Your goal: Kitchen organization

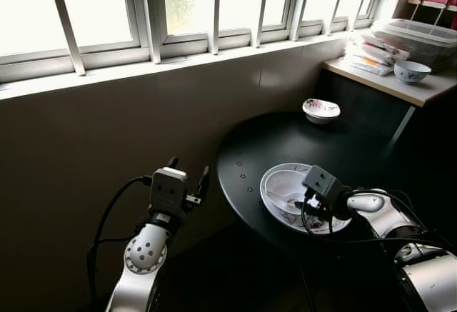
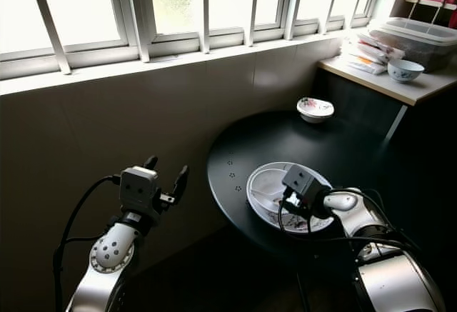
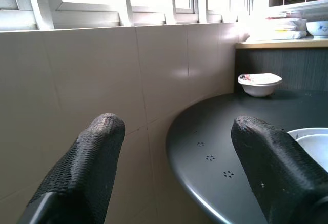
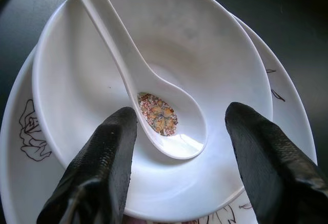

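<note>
Right wrist view looks straight down on a white bowl (image 4: 154,75) nested on a plate (image 4: 20,131) with a line-drawn flower on its rim, and a white ceramic soup spoon (image 4: 148,90) lies inside the bowl, its scoop (a small floral print at the bottom) towards the camera and its handle running away over the far rim. The right gripper (image 4: 179,157) hovers just above the bowl with its two black fingers (image 4: 102,167) spread wide on either side of the spoon's scoop, gripping nothing.

From the head, the plate and bowl sit near the front edge of a round black table (image 1: 264,141), with the right arm reaching in from the right. The left gripper (image 1: 189,173) is held up off the table's left side, facing the tiled wall (image 3: 102,80); its fingers (image 3: 87,167) stand well apart and empty.

Farther back on the table rests a small flower-patterned bowl (image 1: 321,110). Beyond it, a pale counter (image 1: 407,87) carries another small bowl (image 1: 412,71), stacked packets (image 1: 371,51) and a clear plastic container (image 1: 421,37). A barred window (image 1: 178,5) runs along the wall above.
</note>
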Motion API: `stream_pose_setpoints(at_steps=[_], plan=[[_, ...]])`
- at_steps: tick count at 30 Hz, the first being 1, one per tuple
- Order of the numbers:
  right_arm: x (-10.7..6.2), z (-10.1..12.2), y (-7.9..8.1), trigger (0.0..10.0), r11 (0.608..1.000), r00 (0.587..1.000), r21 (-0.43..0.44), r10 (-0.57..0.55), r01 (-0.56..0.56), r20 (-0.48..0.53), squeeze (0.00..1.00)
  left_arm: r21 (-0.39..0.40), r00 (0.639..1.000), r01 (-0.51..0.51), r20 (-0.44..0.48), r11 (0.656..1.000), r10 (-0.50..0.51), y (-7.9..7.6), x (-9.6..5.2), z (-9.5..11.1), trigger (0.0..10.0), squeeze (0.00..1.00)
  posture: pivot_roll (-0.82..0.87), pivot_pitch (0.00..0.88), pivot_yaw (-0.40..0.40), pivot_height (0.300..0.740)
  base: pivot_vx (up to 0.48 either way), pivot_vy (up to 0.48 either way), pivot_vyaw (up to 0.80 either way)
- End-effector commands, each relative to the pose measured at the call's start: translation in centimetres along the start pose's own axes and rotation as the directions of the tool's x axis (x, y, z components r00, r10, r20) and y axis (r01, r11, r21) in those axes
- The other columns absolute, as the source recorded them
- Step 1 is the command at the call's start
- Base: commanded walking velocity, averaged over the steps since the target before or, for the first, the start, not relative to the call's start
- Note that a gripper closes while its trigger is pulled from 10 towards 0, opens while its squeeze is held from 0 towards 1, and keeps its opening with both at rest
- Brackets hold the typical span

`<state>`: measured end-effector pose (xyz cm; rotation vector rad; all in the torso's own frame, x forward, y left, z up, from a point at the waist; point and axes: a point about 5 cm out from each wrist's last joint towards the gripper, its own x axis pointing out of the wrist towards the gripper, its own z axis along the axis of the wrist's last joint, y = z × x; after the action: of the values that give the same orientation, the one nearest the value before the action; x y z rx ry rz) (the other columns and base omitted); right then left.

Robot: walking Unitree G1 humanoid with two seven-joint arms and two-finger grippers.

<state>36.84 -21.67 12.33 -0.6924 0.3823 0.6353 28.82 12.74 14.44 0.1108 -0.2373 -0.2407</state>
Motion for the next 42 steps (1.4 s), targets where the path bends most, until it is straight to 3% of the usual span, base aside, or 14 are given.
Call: stream_pose_setpoints(at_steps=[1,15,26,27,28,29,30,31,32,34,36,42], plan=[[0.0,-0.5,0.3,10.0,1.000,1.000,0.000,0.002,-0.002,-0.018,0.00,0.001,1.000,0.002,0.000,1.000,-0.002,-0.1,-0.1,-0.2,10.0,0.00,0.14,0.000,-0.069,0.740,0.000,0.000,0.00],[1.0,-0.7,2.6,10.0,0.997,0.997,-0.027,0.078,-0.077,0.005,0.00,0.000,1.000,0.003,-0.013,1.000,-0.003,-0.2,-0.3,-0.5,10.0,0.00,0.14,0.000,-0.072,0.740,0.000,0.000,0.00],[0.5,-1.8,1.8,10.0,0.998,0.999,0.064,0.012,-0.009,-0.043,0.00,-0.002,1.000,-0.001,-0.015,1.000,0.001,-0.3,-0.3,-0.5,10.0,0.00,0.14,0.000,-0.076,0.740,0.000,0.000,0.00],[0.4,-2.2,2.0,9.1,0.996,0.998,0.086,0.022,-0.016,-0.060,0.00,-0.004,1.000,0.001,-0.020,1.000,-0.001,-0.3,-0.3,-0.6,10.0,0.00,0.14,0.000,-0.075,0.740,0.000,0.000,0.00],[0.4,-2.2,2.0,9.1,0.996,0.998,0.086,0.022,-0.016,-0.060,0.00,-0.004,1.000,0.001,-0.020,1.000,-0.001,-0.3,-0.3,-0.6,10.0,0.00,0.14,0.000,-0.075,0.740,0.000,0.000,0.00],[0.3,-2.6,2.1,8.1,0.994,0.997,0.104,0.033,-0.026,-0.072,0.00,-0.005,1.000,0.003,-0.025,1.000,-0.003,-0.4,-0.3,-0.7,10.0,0.00,0.14,0.000,-0.075,0.740,0.000,0.000,0.00],[0.3,-2.8,2.2,4.5,0.993,0.996,0.111,0.039,-0.030,-0.078,0.00,-0.005,1.000,0.004,-0.026,1.000,-0.004,-0.4,-0.3,-0.7,10.0,0.00,0.13,0.000,-0.074,0.740,0.000,0.000,0.00],[0.3,-2.8,2.2,4.5,0.993,0.996,0.111,0.039,-0.030,-0.078,0.00,-0.005,1.000,0.004,-0.026,1.000,-0.004,-0.4,-0.3,-0.7,10.0,0.00,0.13,0.000,-0.074,0.740,0.000,0.000,0.00],[0.2,-3.2,2.3,2.3,0.992,0.995,0.125,0.044,-0.033,-0.090,0.00,-0.006,1.000,0.006,-0.026,1.000,-0.006,-0.5,-0.3,-0.7,10.0,0.00,0.13,0.000,-0.074,0.740,0.000,0.000,0.00],[0.1,-3.4,2.3,0.2,0.990,0.995,0.142,0.037,-0.023,-0.096,0.00,-0.006,1.000,0.007,-0.027,1.000,-0.007,-0.5,-0.3,-0.8,10.0,0.00,0.13,0.000,-0.074,0.740,0.000,0.000,0.00],[0.0,-3.6,2.3,0.0,0.983,0.995,0.184,0.025,-0.008,-0.094,0.00,-0.009,0.999,0.008,-0.033,1.000,-0.008,-0.5,-0.3,-0.9,10.0,0.00,0.13,0.000,-0.074,0.740,0.000,0.000,0.00],[0.0,-3.8,2.4,0.0,0.983,0.995,0.183,0.023,-0.005,-0.098,0.00,-0.011,0.999,0.011,-0.037,1.000,-0.011,-0.5,-0.4,-1.0,10.0,0.00,0.13,0.000,-0.072,0.740,0.000,0.000,0.00]])
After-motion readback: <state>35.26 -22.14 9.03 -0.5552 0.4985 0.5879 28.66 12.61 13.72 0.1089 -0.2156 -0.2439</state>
